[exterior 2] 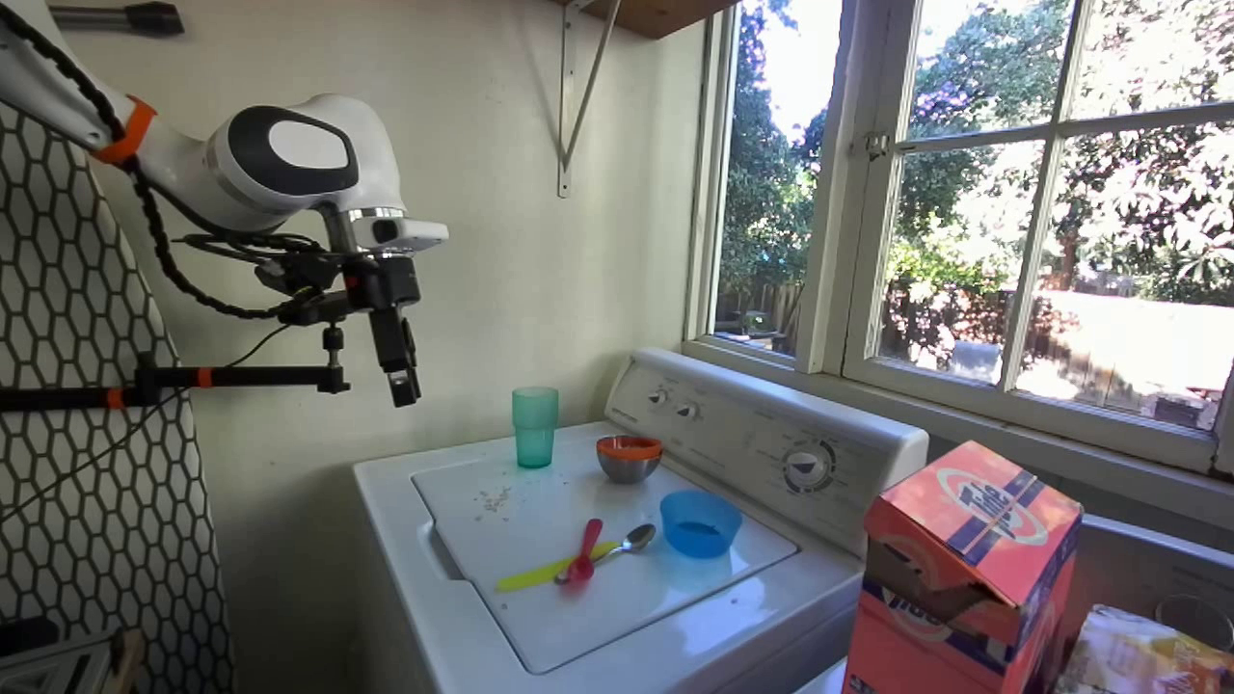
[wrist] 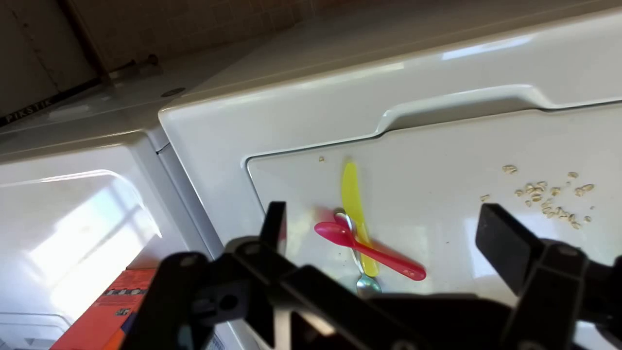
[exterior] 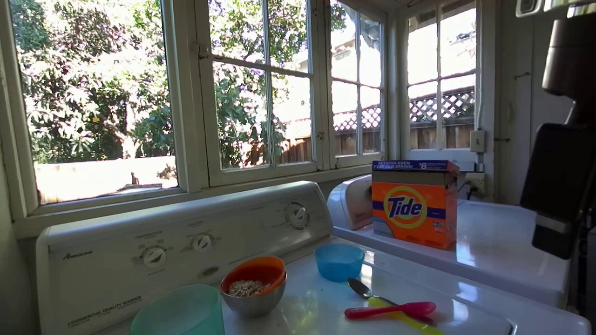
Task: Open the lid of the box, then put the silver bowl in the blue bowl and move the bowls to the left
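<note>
Opening of lid (exterior 2: 979,520), seemingly ajar, is judged in hand: in an exterior view, box (exterior: 412,209) is seen at two o'clock from blue bowl (exterior: 339,264), silver bowl (exterior: 256,301) at eight; gripper (wrist: 385,231), spread apart, empty, should be brought to lid's edge.

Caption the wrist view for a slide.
Open jaws frame a red spoon crossing a yellow knife and metal spoon; orange box partly visible, lower left.
</note>
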`<state>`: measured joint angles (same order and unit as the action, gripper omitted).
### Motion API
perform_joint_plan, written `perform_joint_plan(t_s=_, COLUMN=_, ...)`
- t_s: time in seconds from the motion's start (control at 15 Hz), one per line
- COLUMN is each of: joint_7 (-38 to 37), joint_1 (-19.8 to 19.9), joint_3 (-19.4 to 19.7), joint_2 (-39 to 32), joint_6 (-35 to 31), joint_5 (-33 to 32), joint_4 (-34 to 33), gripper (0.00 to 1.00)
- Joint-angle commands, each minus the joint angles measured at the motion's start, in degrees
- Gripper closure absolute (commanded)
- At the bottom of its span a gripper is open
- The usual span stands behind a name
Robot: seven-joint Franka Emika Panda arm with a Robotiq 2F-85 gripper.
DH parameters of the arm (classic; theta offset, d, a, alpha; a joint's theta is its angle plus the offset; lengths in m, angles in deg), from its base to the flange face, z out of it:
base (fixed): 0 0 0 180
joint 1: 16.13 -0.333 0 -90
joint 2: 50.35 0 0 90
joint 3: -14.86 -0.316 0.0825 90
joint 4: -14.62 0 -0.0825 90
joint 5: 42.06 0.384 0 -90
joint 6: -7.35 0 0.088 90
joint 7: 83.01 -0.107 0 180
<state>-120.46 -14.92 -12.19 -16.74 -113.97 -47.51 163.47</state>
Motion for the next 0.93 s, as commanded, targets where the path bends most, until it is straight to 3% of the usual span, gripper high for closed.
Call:
perform_joint_plan(t_s=0.0, joint_7=-1.18, joint_1=-2.19, joint_3=2.04, joint_2=-0.62, joint_6=0.24, joint_5=-1.50, joint_4=-0.11, gripper=0.00)
perform_joint_plan(t_s=0.4, joint_7=-1.18, joint_1=-2.19, joint_3=2.04, joint_2=-0.62, joint_6=0.24, joint_5=-1.50, joint_4=-0.11, gripper=0.00)
perform_joint_plan(t_s=0.53, joint_7=-2.25, joint_1=-0.31, joint_3=1.82, joint_2=-0.42, joint_6=-0.20, joint_5=-4.43, joint_4=-0.12, gripper=0.00)
perform_joint_plan(t_s=0.87, joint_7=-3.63, joint_1=4.90, joint_3=8.78, joint_2=-0.10, joint_6=2.82, joint_5=-11.96, joint_4=-2.83, gripper=0.00)
